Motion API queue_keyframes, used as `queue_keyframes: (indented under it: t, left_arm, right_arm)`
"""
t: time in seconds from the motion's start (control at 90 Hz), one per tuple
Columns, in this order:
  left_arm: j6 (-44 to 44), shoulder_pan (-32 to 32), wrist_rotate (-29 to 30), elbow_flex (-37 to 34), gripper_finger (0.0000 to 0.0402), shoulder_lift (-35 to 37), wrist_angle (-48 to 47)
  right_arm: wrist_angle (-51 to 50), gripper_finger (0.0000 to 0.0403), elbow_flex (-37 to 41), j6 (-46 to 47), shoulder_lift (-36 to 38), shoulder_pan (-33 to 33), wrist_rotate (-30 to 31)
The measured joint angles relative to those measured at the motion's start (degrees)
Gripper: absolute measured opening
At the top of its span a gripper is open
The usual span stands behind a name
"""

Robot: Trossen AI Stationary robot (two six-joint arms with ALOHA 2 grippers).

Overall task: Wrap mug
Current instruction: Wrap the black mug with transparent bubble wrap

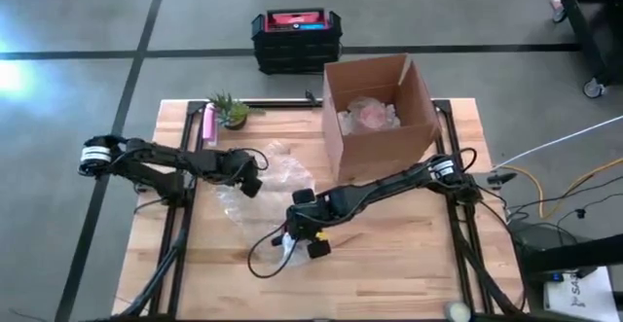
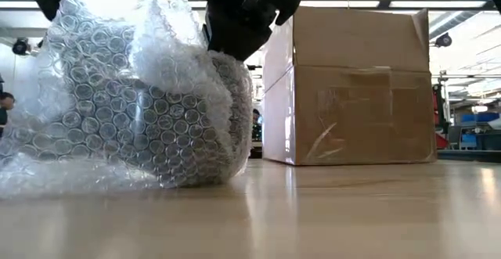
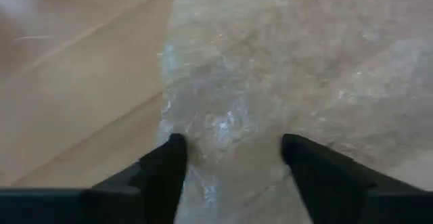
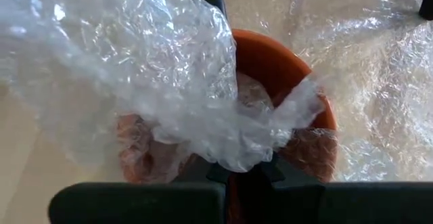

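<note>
An orange mug (image 4: pixel 301 72) stands in clear bubble wrap (image 4: pixel 149 61) near the table's front middle, its mouth facing the right wrist camera. My right gripper (image 4: pixel 247 173) is above it, shut on a bunch of the wrap. In the low view the wrap (image 2: pixel 133 110) makes a tall mound under that gripper (image 2: pixel 243 20) and hides the mug. My left gripper (image 1: pixel 251 181) hovers open over the flat part of the sheet (image 3: pixel 230 102) to the left. I cannot tell whether its fingers (image 3: pixel 169 166) touch the sheet. My right gripper pinches a gathered bunch of the bubble wrap (image 4: pixel 254 153) between its two fingers, right over the mug's mouth. The fingers come from above, pointing down. The wrap drapes slack from the hold over the rim (image 4: pixel 270 45) and down the mug's side.
An open cardboard box (image 1: pixel 380 113) with a wrapped thing inside stands at the far right of the table. A small plant (image 1: pixel 229 110) and a pink object (image 1: pixel 208 123) sit at the far left. Bare wood (image 1: pixel 409 254) lies to the near right.
</note>
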State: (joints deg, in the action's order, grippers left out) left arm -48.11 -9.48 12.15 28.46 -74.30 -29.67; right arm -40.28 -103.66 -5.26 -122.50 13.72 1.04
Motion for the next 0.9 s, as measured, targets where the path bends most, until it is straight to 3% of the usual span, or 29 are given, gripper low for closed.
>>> queue_keyframes:
  t: [0.144, 0.2, 0.433, 0.578, 0.733, 0.9]
  left_arm:
    - [0.58, 1.87, -2.91, 1.45, 0.0044, 2.0, -0.25]
    - [0.81, 3.19, -3.65, 3.08, 0.0015, 3.41, -0.32]
    - [1.75, 13.57, -2.18, 13.54, 0.0005, 10.06, 2.16]
    - [3.34, 22.58, -1.66, 18.34, 0.0007, 10.39, 8.21]
    - [4.58, 29.43, -0.82, 20.03, 0.0001, 5.1, 17.19]
    - [4.87, 31.13, 0.07, 20.18, 0.0001, -5.12, 25.41]
  right_arm:
    - [0.14, 0.0, 0.0, -0.28, 0.0, 0.0, 0.0]
    - [0.19, 0.0, 0.0, -0.28, 0.0, 0.02, 0.0]
    - [0.31, 0.0, 0.0, -0.3, 0.0, 0.0, 0.0]
    - [0.35, 0.0, 0.0, -0.3, 0.0, 0.0, 0.0]
    - [0.36, 0.0, 0.0, -0.23, 0.0, -0.06, 0.0]
    - [-0.31, 0.0, 0.09, -0.35, 0.0, 0.15, -0.8]
